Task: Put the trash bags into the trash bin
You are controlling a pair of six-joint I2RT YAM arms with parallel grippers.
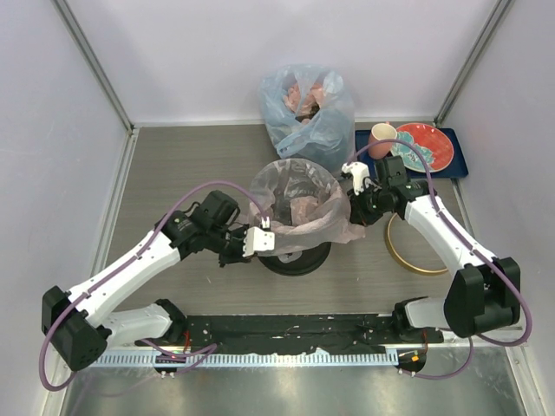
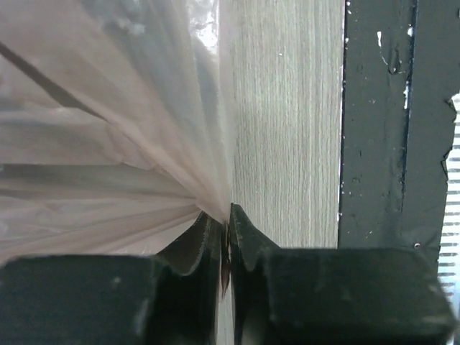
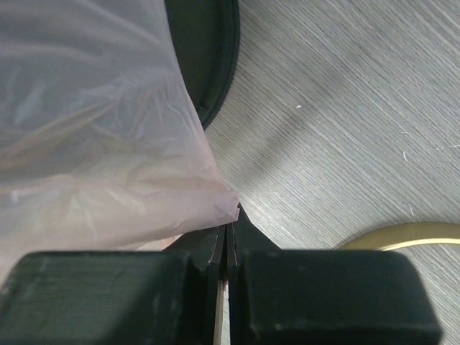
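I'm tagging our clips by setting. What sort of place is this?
Probably a robot lab test cell, not a home: plain white walls box in a tabletop, the left arm and right arm are bolted at its near edge, and the trash bin, trash bag and tray look like staged props.

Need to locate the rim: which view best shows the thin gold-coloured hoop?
Top external: nearly the whole thin gold-coloured hoop shows. Right wrist catches only an arc; left wrist, none of it.
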